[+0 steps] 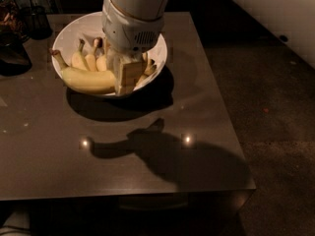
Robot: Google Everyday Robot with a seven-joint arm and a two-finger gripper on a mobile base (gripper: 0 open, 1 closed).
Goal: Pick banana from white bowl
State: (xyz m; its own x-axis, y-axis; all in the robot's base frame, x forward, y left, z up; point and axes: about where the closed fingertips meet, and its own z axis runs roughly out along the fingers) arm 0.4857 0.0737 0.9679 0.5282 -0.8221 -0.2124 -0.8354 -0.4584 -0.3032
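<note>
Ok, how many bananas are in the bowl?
4: three small ones behind the held big banana, one right of the tool, which is above the bowl and may hide more.

Dim room, lit from overhead; two glare spots point(187, 139) dot the dark glossy square table point(206, 82). The gripper point(127, 80), above the round white bowl point(69, 28), casts a heavy shadow point(197, 166) across the tabletop.

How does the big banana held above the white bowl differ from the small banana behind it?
The large banana is longer and thicker than the small banana. The large banana is held above the white bowl; the small banana points its stem upward. The gripper is above the bowl at the large banana's right end, away from the small banana. Both are pale yellow, unpeeled.
</note>
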